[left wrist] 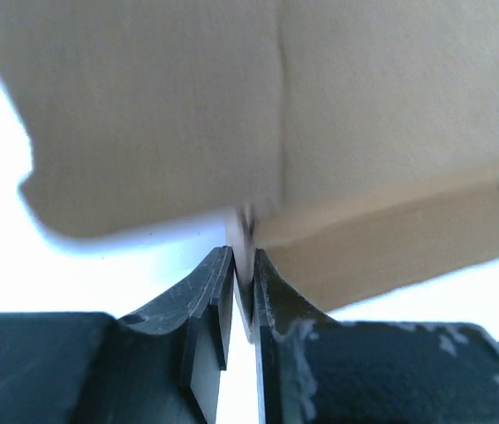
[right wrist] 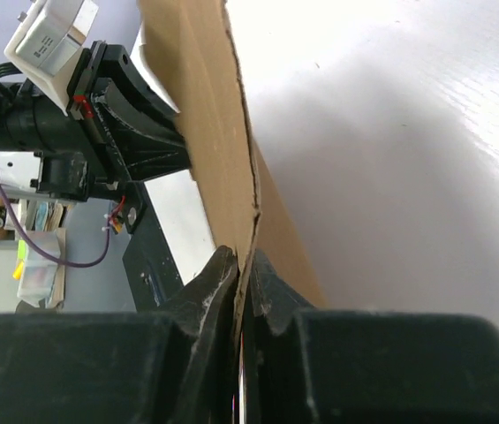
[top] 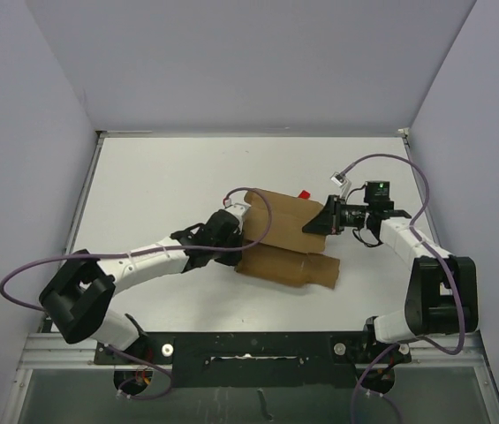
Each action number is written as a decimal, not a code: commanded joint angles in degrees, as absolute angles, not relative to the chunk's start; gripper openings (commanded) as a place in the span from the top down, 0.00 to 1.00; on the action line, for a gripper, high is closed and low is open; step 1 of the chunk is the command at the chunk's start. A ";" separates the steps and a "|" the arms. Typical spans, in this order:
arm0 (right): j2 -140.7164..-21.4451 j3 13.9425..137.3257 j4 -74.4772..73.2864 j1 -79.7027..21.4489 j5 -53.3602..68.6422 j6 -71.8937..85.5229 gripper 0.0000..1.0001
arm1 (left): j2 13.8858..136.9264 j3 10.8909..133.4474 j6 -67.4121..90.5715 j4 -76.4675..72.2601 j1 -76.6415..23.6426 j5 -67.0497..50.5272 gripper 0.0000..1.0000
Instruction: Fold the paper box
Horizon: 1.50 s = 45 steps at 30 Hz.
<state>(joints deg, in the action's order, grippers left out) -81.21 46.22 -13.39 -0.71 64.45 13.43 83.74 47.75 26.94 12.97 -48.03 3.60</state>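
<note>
Low at centre-left of the overhead view, the left arm lies stretched flat, its left gripper nipped onto the left edge of the paper box mid-table. At centre-right, the right arm bends leftward, its right gripper pinched tight on the box's right edge.
</note>
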 commanded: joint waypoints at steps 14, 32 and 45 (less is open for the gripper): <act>-84.72 46.63 -9.45 -2.45 59.67 13.27 1.00 | 91.00 53.21 27.51 14.63 -47.11 1.67 0.77; -84.26 47.02 -10.77 -2.88 58.98 11.45 1.00 | 95.80 56.07 25.11 23.05 -47.99 6.49 1.00; -83.48 47.23 -11.47 -3.77 59.59 9.37 1.00 | 93.30 60.65 25.48 23.35 -48.96 6.60 0.72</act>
<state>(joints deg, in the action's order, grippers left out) -84.82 46.00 -11.70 -3.09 59.05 11.35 94.72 57.60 26.06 23.55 -48.66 5.78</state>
